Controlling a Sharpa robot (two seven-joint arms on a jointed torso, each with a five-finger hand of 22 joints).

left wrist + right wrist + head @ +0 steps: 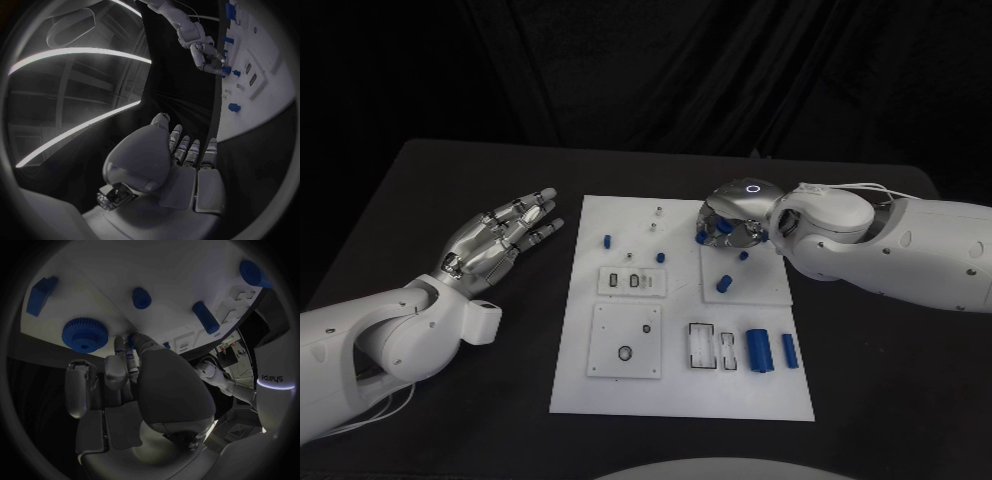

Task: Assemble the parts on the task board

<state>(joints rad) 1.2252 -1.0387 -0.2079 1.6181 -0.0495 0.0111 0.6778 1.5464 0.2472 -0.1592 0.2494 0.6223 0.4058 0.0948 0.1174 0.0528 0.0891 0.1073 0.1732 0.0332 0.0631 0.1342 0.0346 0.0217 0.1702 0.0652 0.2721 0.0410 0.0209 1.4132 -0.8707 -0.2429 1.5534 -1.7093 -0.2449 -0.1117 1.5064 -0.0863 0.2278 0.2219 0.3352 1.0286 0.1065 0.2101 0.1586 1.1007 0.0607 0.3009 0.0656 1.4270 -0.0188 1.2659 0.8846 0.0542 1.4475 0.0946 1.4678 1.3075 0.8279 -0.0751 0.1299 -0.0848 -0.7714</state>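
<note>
Black cloth hangs behind the black table (444, 200), and the white task board (625, 390) lies in the middle of it. On the near right part of the board two blue cylinders (760, 351) lie side by side, I think waiting for their turn. Another blue peg (607, 241) stands on the far left part.

The right hand (733, 218) is low over the far right part of the board, with its fingers (128, 357) bent down to the surface beside a blue gear (84, 333). It seems to be working at a small part there, but I cannot tell if the fingers really grip something.

The left hand (495, 240) stays off the board, on its left side, with straight spread fingers and nothing in them, probably to leave free room.
</note>
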